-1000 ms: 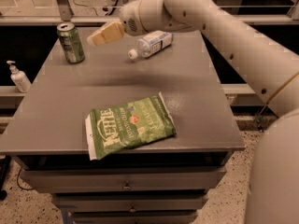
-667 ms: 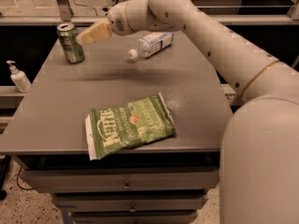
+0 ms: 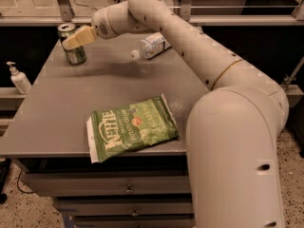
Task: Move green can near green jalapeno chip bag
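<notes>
a: where is the gripper [image 3: 76, 38] sitting?
b: it is hovering over the far left corner of the table [image 3: 95, 87], its tan tip overlapping the rim of the green can [image 3: 75, 54]. open or closed, i cannot tell.
a: and the can?
b: it is standing upright there, well apart from the green jalapeno chip bag [image 3: 133, 132], which is lying flat at the near edge. a clear bottle [image 3: 152, 45] is lying on its side near the far edge.
</notes>
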`<action>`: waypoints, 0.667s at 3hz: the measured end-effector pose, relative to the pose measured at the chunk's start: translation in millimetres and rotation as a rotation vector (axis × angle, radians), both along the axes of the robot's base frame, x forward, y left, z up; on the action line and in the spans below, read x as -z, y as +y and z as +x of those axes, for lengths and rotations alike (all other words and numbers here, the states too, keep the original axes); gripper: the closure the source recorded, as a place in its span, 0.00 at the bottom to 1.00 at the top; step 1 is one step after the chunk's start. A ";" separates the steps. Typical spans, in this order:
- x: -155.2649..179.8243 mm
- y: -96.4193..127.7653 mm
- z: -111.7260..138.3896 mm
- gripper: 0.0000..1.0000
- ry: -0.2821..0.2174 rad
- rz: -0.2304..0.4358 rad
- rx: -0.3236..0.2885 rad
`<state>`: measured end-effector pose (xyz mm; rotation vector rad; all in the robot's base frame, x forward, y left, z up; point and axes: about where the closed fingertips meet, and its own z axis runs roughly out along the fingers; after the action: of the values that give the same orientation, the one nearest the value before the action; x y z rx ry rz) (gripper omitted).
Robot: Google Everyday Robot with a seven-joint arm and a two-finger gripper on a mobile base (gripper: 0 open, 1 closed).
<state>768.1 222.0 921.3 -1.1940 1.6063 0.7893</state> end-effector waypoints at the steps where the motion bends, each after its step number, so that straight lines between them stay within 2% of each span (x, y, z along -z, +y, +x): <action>1: 8.4 20.0 1.0 0.00 0.001 -0.009 -0.027; 2: 11.3 32.1 -6.1 0.18 0.016 0.001 -0.057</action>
<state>762.0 254.1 910.0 -1.2399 1.5907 0.8382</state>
